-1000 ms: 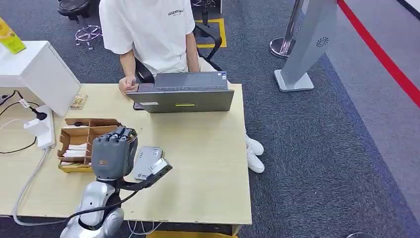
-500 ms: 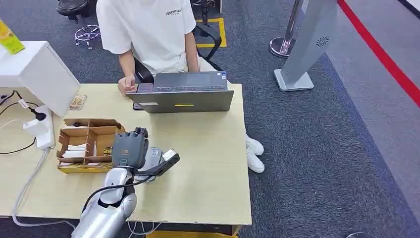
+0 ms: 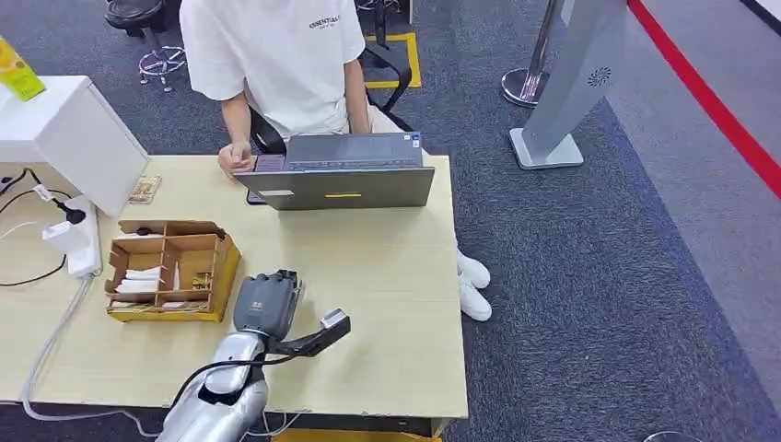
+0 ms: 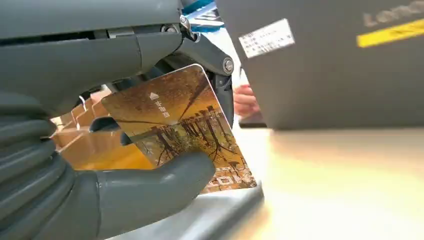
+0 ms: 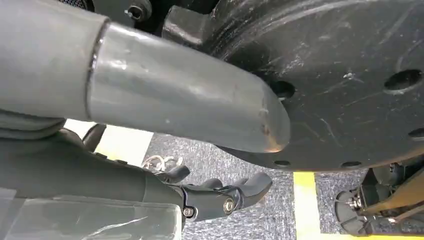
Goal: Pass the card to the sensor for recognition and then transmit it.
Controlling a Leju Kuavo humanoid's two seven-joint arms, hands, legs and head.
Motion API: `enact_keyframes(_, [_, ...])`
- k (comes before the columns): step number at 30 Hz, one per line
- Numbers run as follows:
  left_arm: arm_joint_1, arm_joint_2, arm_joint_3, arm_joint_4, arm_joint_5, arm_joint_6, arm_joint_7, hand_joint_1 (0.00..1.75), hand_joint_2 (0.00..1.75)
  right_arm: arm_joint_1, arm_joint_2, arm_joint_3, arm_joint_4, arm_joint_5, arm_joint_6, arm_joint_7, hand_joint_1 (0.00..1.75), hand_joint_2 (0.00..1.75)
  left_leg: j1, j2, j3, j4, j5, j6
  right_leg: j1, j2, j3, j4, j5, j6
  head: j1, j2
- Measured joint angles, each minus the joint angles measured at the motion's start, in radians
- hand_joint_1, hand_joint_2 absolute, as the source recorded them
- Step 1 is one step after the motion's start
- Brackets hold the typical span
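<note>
My left hand (image 3: 266, 304) hangs over the middle of the wooden table (image 3: 387, 313), right of the cardboard box. In the left wrist view it pinches a brown-gold picture card (image 4: 175, 125) between the thumb (image 4: 150, 192) and the dark fingers behind it. The card is held tilted just above a grey flat surface, the sensor (image 4: 215, 217). In the head view the hand hides the sensor. My right hand (image 5: 100, 175) hangs beside my body, fingers loosely apart and holding nothing.
A cardboard compartment box (image 3: 170, 269) stands just left of my left hand. A grey laptop (image 3: 343, 175) sits at the far edge, with a seated person (image 3: 276, 64) behind it. A white box (image 3: 64, 138) and a power strip (image 3: 72, 241) lie at the left.
My left hand has moved down with the card, to just over the grey sensor, which it now covers.
</note>
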Motion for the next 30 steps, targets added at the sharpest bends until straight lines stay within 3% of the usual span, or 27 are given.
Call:
enact_keyframes(16, [0.029,0.010,-0.037,-0.055,0.032,-0.017,0.024,1.75,1.75,0.000,0.000,0.034,0.000,-0.036,-0.001,-0.003,0.00,0.00,0.000,0.000,0.000,0.000,0.000,0.000,0.000,0.000,0.000,0.001,0.000,0.000,0.000,0.000])
enact_keyframes(18, [0.019,0.011,-0.037,-0.053,0.052,0.046,0.024,1.75,1.75,0.000,0.000,0.043,0.000,-0.039,-0.001,-0.003,0.00,0.00,0.000,0.000,0.000,0.000,0.000,0.000,0.000,0.000,0.000,0.001,0.000,0.000,0.000,0.000])
enact_keyframes(22, [-0.081,0.014,-0.022,-0.060,0.053,0.350,-0.024,1.75,1.75,-0.002,-0.003,0.076,0.002,-0.024,0.000,0.001,0.00,0.00,0.000,-0.004,-0.001,0.000,0.001,-0.001,0.000,-0.003,0.000,0.001,0.000,0.000,0.000,0.000])
enact_keyframes(24, [-0.139,0.019,0.009,-0.093,0.013,0.388,-0.061,1.75,1.75,-0.005,-0.007,0.096,0.002,-0.017,0.003,0.002,0.00,0.00,0.000,-0.004,-0.001,0.000,0.002,-0.002,0.000,-0.003,0.000,0.002,0.001,-0.001,0.000,0.000])
enact_keyframes(30, [-0.350,0.046,0.172,-0.132,-0.054,0.400,-0.147,1.75,1.75,-0.006,-0.026,0.157,0.000,0.001,0.013,0.016,0.00,0.00,0.000,-0.003,0.000,0.001,0.003,-0.002,0.000,-0.003,0.000,0.003,0.002,-0.002,0.000,0.000])
